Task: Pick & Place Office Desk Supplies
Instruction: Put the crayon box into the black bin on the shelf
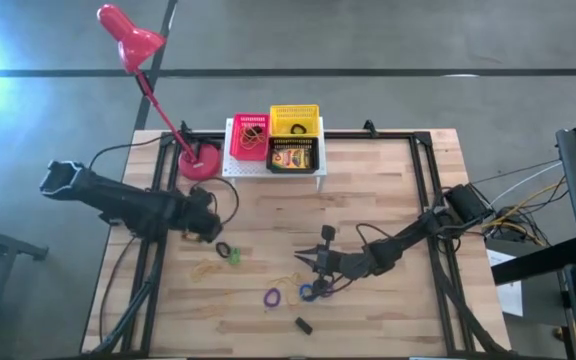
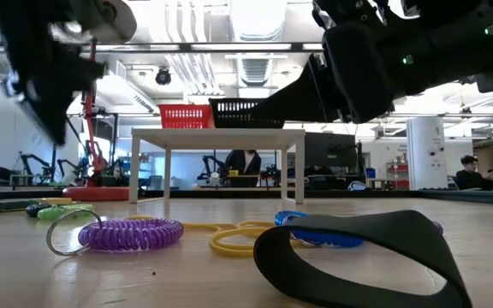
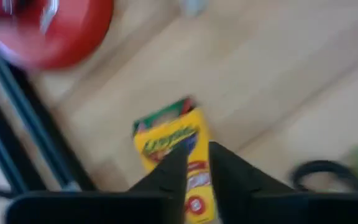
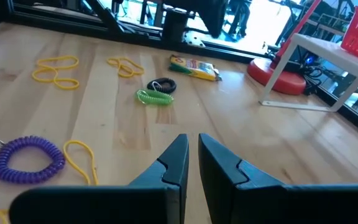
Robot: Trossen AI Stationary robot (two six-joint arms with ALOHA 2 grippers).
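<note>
A yellow-and-green crayon box [image 3: 173, 149] lies flat on the wooden table, also seen in the right wrist view [image 4: 194, 67]. My left gripper [image 3: 202, 152] hovers over it near the table's left side [image 1: 211, 228], its fingers almost together with nothing between them. A black coil [image 4: 162, 84] and a green coil [image 4: 154, 96] lie beside the box. My right gripper [image 4: 193, 142] is shut and empty at mid-table [image 1: 301, 262], above a blue loop [image 1: 308, 292]. A purple coil [image 1: 272, 297], yellow rubber bands [image 4: 55, 68] and a black loop [image 2: 358, 257] lie on the near half.
A white rack [image 1: 273, 168] at the far edge carries a red basket [image 1: 249, 137], a yellow basket [image 1: 294, 120] and another crayon box [image 1: 292, 157]. The red lamp's base [image 1: 199, 163] stands just left of it. Black frame rails [image 1: 423, 180] run along the table's sides.
</note>
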